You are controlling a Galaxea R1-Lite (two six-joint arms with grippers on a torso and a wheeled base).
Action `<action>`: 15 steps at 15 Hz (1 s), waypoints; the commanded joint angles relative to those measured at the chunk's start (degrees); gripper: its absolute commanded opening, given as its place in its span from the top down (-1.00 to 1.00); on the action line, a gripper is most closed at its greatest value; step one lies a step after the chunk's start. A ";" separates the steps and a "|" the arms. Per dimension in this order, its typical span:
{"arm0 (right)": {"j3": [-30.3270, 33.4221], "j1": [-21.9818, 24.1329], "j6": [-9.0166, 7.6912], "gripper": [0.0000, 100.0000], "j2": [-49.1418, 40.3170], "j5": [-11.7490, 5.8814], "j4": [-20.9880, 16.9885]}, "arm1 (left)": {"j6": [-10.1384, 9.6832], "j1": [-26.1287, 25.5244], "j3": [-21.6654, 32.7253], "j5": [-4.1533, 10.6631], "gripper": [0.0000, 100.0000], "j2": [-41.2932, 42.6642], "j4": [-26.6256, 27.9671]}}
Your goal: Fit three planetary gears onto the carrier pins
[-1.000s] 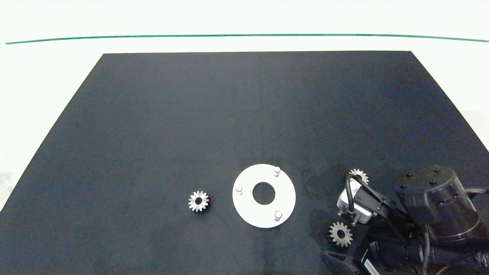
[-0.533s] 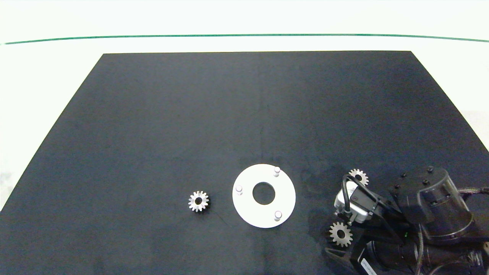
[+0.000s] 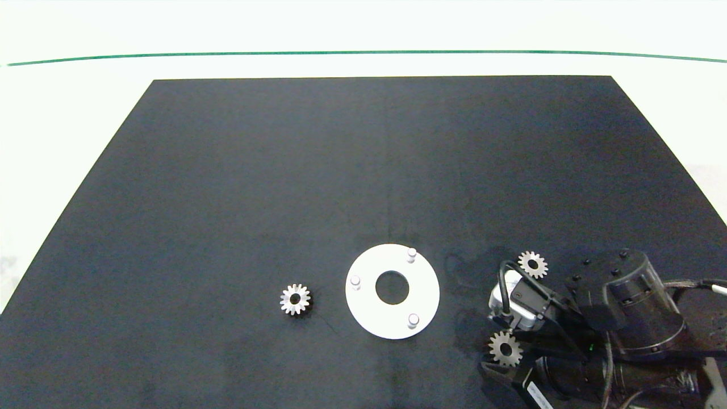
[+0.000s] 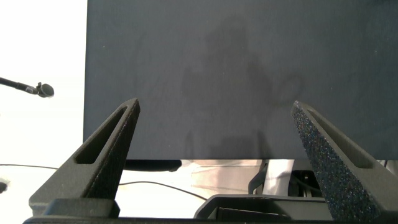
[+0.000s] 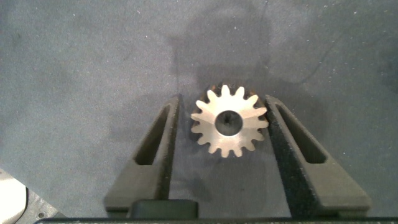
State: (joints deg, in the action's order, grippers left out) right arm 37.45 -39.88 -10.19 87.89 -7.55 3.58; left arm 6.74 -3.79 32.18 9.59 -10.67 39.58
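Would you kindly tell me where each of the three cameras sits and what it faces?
Head view: above, looking down on the black mat, white disc and three gears; the right arm enters at the right edge.
Left wrist view: on the left arm, facing bare mat; left gripper open, off the mat.
Right wrist view: on the right arm, looking down; right gripper open around a gear.
Shared: that gear also shows from the head.

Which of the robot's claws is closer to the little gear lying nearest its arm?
Right. The right gripper straddles that gear, fingers open. The left gripper sits at the mat's edge, no gear in sight.
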 commanded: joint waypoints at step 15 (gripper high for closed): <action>-0.18 0.15 -0.18 0.65 -0.09 -0.10 -0.07 | 0.03 -0.08 0.25 -0.01 -1.00 0.03 0.23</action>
State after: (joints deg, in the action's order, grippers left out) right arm 37.34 -39.69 -10.28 88.00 -7.59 3.52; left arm 6.74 -3.88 32.38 9.50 -10.65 39.58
